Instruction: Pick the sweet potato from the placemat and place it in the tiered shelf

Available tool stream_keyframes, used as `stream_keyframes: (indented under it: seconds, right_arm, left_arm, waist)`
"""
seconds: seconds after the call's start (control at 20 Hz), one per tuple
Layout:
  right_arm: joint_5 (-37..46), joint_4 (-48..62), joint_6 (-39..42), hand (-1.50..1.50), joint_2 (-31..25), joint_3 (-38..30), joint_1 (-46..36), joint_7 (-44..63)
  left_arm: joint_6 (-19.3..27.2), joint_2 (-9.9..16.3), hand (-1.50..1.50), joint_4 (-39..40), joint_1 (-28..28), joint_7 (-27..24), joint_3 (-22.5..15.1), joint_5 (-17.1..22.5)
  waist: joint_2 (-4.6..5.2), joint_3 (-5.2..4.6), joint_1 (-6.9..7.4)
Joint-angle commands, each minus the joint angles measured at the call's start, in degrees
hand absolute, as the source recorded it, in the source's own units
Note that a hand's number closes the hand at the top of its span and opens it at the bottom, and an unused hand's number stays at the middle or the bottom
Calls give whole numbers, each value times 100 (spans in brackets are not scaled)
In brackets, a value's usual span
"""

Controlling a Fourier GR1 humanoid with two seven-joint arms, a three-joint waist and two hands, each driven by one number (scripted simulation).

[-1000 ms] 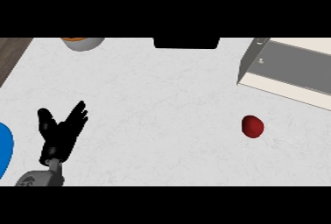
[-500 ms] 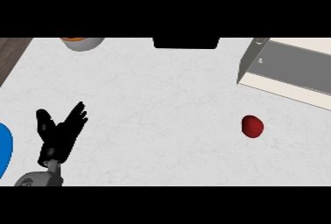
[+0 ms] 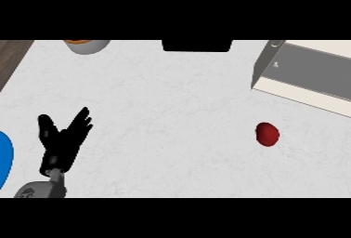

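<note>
A dark red sweet potato [image 3: 267, 134] lies on the bare white counter at the right, apart from everything else. Above it, at the upper right, stands the tiered shelf [image 3: 312, 74], cream-sided with a grey top, cut off by the view's edge. My left hand [image 3: 61, 144] rests at the lower left with its fingers spread and straight, holding nothing, far from the sweet potato. A blue placemat [image 3: 4, 159] shows as a curved edge at the far left, just beside that hand. My right hand does not show.
A grey bowl with something orange in it [image 3: 86, 45] sits at the top left. A black object [image 3: 197, 45] stands at the top centre. A strip of wooden surface [image 3: 12, 56] marks the counter's left edge.
</note>
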Motion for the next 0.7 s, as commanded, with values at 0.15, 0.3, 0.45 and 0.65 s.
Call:
stream_keyframes:
  seconds: [0.15,0.3,0.45,0.65]
  right_arm:
    - [-715,150,-331,-150,-36,-848,-54,-1]
    - [-1046,195,-417,-150,42,-1153,-113,-83]
    - [-1354,300,-615,-150,43,-1503,-176,-147]
    - [-1591,261,-1013,-150,-9,-1796,-231,-1]
  left_arm:
    - [-1,-110,0,93,149,-86,-65,-103]
    - [-167,51,0,320,-32,-198,171,22]
    - [-54,-90,0,-78,328,-70,-87,-133]
    - [-131,-46,0,139,74,-79,89,-27]
  waist:
    - [-1,-7,-40]
    - [8,-9,-44]
    - [7,-4,12]
    - [10,-9,-35]
